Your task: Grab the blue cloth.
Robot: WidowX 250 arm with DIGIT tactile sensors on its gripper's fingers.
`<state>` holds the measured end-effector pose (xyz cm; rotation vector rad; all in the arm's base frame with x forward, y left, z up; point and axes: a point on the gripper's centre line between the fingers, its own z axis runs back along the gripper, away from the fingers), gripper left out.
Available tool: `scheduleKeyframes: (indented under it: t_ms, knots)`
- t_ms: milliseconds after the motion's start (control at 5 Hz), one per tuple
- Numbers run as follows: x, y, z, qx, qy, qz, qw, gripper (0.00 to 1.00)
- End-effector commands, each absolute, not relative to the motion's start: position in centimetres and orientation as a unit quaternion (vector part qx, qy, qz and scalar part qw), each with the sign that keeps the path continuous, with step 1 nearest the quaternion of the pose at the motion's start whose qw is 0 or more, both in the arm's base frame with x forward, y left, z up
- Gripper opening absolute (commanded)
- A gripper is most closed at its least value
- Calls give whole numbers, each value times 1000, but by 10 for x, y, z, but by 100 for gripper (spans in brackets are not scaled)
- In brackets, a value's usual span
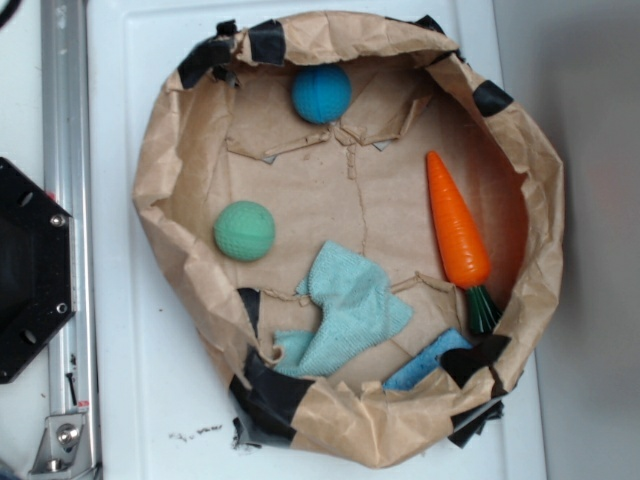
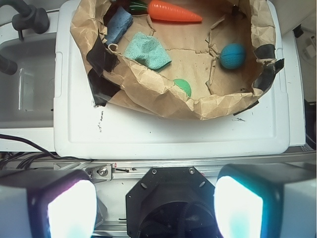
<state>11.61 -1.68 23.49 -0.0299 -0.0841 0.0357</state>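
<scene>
Lying inside the crumpled brown paper basket (image 1: 160, 170), the light blue cloth (image 1: 350, 305) is sitting near its lower rim, clear floor above. Two rubber balls, teal (image 1: 321, 94) and green (image 1: 244, 231), one orange plastic carrot (image 1: 457, 225) and one blue sponge (image 1: 425, 362) are sharing it. The gripper (image 2: 156, 206) is hovering outside, fingers spread.

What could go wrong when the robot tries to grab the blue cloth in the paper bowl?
1. Two things lie close together: a darker blue sponge by the rim and a teal cloth. The hand might pick the wrong one.
2. The blue cloth is tucked against the crumpled paper wall, so the fingers could snag the paper.
3. The toy carrot sits nearby and might get bumped.
</scene>
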Motion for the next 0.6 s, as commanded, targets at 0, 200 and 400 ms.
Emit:
scheduleKeyframes:
  t_ms: [0, 200, 400]
  knots:
    - [116, -17, 235, -15, -42, 18, 999, 100]
    - [153, 31, 187, -26, -82, 79, 993, 100]
    - [197, 37, 169, -89, -48, 70, 992, 100]
